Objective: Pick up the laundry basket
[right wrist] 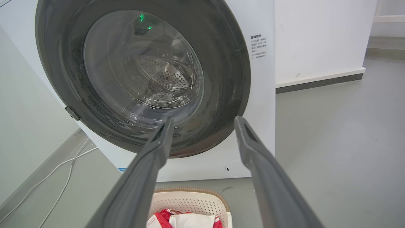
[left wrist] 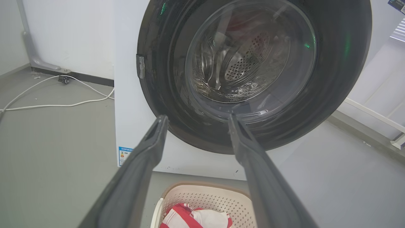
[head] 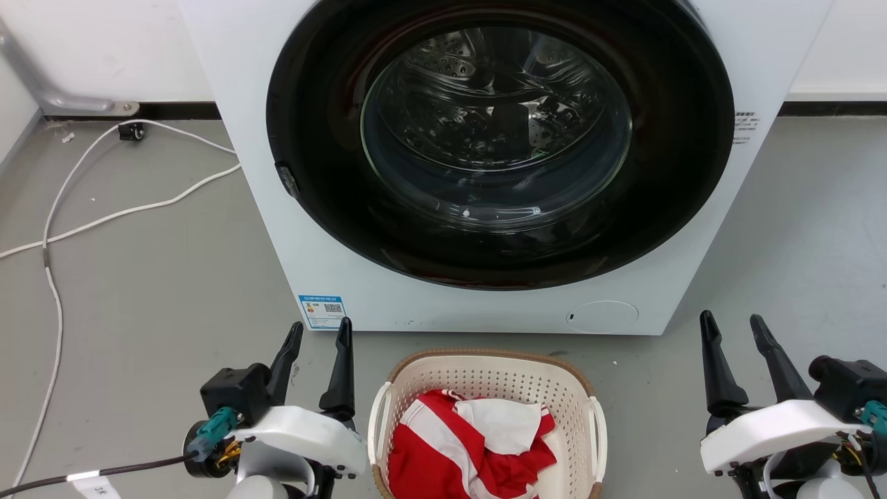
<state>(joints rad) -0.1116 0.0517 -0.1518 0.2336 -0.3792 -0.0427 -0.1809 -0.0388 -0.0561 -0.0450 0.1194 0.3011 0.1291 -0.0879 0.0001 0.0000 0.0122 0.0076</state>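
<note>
Laundry basket (head: 485,378): on the floor (head: 138,291) before the washing machine (head: 263,208), between both claws.
Left claw (head: 321,324): released, empty, just beside the basket; nearer.
Right claw (head: 731,317): released, empty, farther off.

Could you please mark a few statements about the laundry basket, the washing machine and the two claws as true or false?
1. The laundry basket stands on the floor in front of the washing machine. True.
2. The basket is empty. False: a red-and-white striped garment lies in it.
3. The left claw and the right claw are both open and hold nothing. True.
4. The white cable lies on the floor on the robot's right. False: the white cable lies on its left, beside the washing machine.
</note>
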